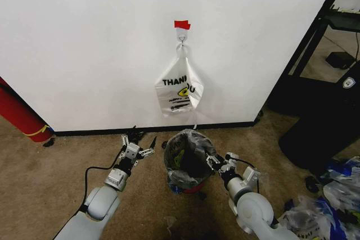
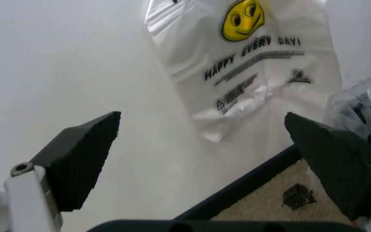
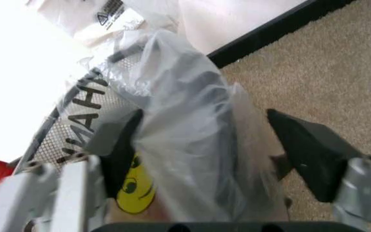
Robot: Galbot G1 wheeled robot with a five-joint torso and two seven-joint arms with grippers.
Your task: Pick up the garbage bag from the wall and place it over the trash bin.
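so the garbage bag (image 1: 188, 153) is already sitting draped over the trash bin (image 1: 194, 186), thin see-through plastic bunched around the rim, mouth facing up, its length running down the bin's side. In the right wrist view you can see the black mesh through the plastic (image 3: 192, 121), plus dark lettering and a yellow smiley face near the bottom

right gripper (image 1: 216, 161) is hovering right at the bin's rim with its jaws spread wide apart, and a fold of the bag is bulging up between the two fingers (image 3: 308, 150). Can't really tell if the pads are touching the plastic, but it's not pinching anything

left gripper (image 1: 136, 143) is sitting low over the carpet (image 1: 50, 178), off to the side of the bin and apart from it, fingers (image 2: 82, 159) also splayed wide with nothing in them

ahead of both grippers, a white bag (image 1: 180, 91) printed with THANK YOU is hanging long-axis vertical from a hook (image 1: 183, 39) on the wall (image 1: 84, 43), with red tape (image 1: 181, 25) just above the hook. Left wrist view is showing its smiley (image 2: 242, 18) and "HAPPY EVERY DAY!" print
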